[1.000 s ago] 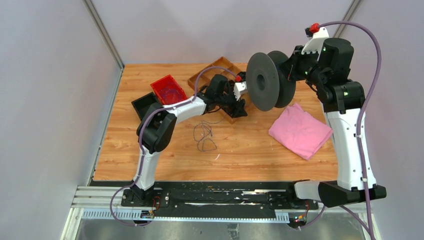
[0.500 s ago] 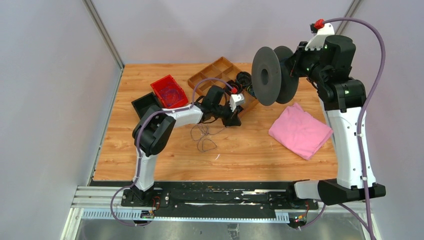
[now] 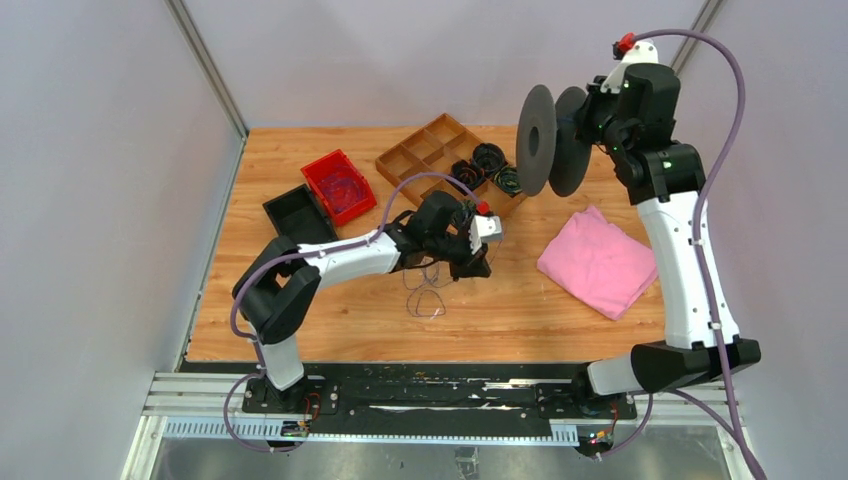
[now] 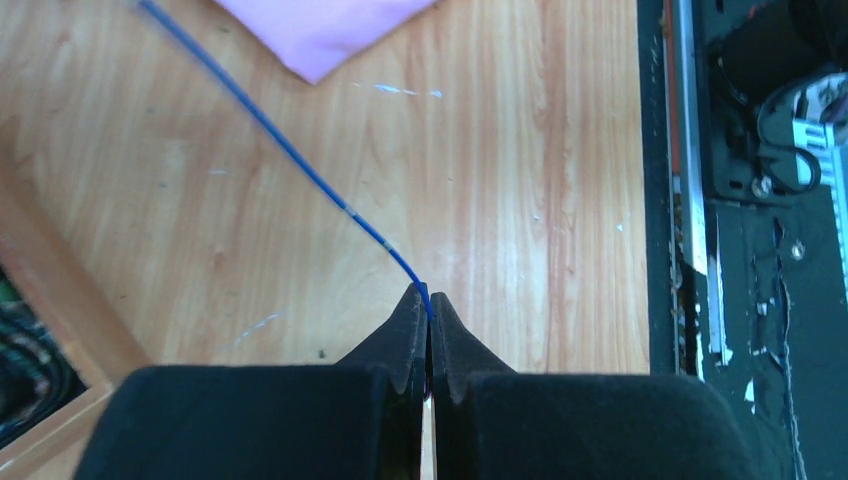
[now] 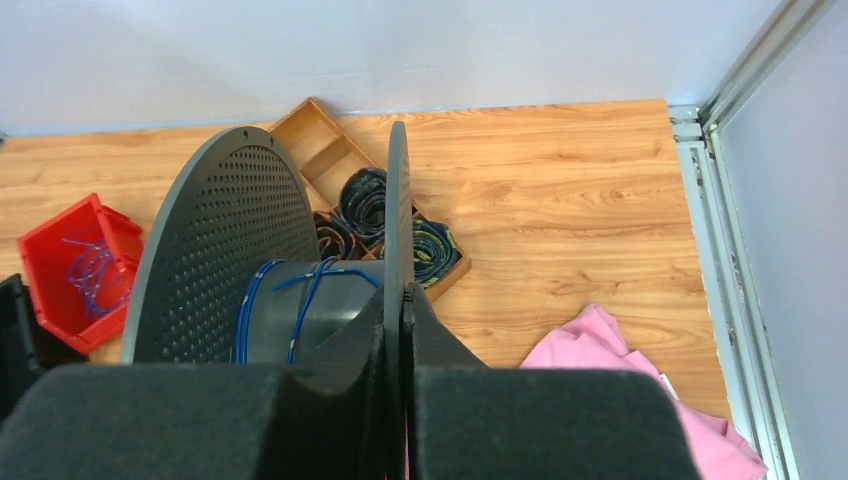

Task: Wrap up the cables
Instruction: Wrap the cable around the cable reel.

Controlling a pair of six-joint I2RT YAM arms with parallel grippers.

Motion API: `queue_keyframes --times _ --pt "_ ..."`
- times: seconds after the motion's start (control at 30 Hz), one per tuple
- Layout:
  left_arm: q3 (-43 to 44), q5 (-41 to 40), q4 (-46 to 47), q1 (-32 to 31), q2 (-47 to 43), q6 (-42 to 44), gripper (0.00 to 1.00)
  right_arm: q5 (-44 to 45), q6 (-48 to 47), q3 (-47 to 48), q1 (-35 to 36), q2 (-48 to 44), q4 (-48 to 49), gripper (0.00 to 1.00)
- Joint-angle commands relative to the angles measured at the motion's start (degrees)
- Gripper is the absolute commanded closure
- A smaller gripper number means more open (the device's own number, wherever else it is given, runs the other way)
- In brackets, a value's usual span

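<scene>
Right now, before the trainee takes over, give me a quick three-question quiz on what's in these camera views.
1. True or false: the left gripper is shut on a thin blue cable.
2. The right gripper clamps: A) a pink cloth, B) the spool flange, C) a red bin?
3. What colour are the windings on the spool's core?
Key: 1 true; 2 B; 3 blue.

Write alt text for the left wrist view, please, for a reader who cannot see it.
The left gripper is shut on a thin blue cable that runs up-left over the wooden table toward a pink cloth.
</scene>
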Motion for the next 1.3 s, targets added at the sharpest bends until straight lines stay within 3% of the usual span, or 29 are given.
queue_keyframes --times 0.0,0.23,0.53,0.83,1.27 --pt "2.93 -2.11 -10.1 -3.88 -0.27 6.46 1.0 8.01 -1.43 -1.29 4.28 0.92 7.85 0.99" --pt "5.76 1.6 -15.99 -6.98 -0.91 7.31 1.0 14.61 -4.58 -6.43 6.77 1.96 13.1 0.99" --pt "8.63 5.8 -17.19 -7.57 -2.93 4.7 1.0 15.24 -4.35 -12.85 7.67 2.4 16.36 0.99" --pt "21.49 4.33 -25.89 -6.97 -0.7 2.17 1.0 15.64 -6.2 -21.69 8.75 0.07 21.04 0.99" --pt "35.24 5.86 -29.34 -0.58 2.31 -5.06 1.0 17.16 -11.13 -30.9 11.06 -4.03 26.35 0.99"
